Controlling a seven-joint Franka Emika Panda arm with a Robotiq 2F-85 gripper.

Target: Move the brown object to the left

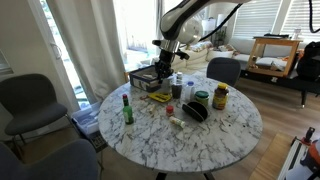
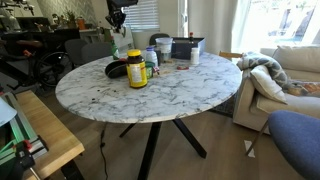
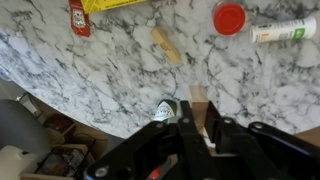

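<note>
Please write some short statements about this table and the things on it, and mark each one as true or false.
1. The table has a round marble top. True.
2. The green bottle lies on its side. False: it stands upright.
3. In the wrist view, a white tube lies near a red cap. True.
4. The jar with the yellow lid stands on the floor. False: it stands on the table.
</note>
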